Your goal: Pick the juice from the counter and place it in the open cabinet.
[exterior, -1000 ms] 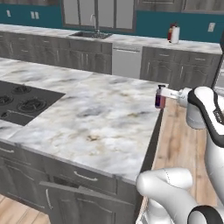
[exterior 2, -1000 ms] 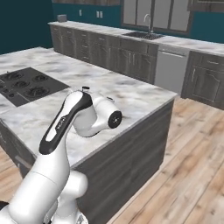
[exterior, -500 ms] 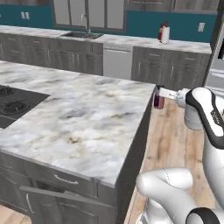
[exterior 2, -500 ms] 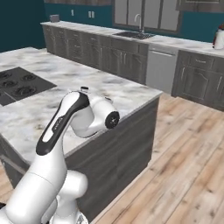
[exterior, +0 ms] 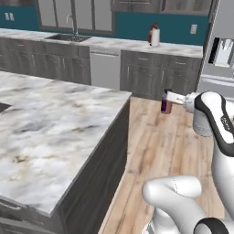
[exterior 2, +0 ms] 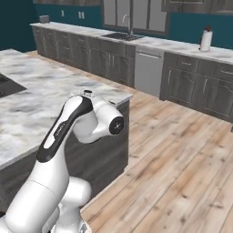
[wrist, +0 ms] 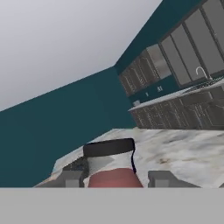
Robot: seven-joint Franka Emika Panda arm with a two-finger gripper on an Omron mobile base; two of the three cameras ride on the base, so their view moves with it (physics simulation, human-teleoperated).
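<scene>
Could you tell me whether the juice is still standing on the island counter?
No, the juice is held in the gripper out over the wood floor, past the counter edge.

We see bright, even light with no clear source. The counter (exterior: 55, 132) shows no glare on its marble, and its dark side panel sits in soft shade with no hard shadow on the floor beside it. All 3 views are soft and low in detail; beyond the counter, the far cabinets blur slightly. We see no edge distortion.
</scene>
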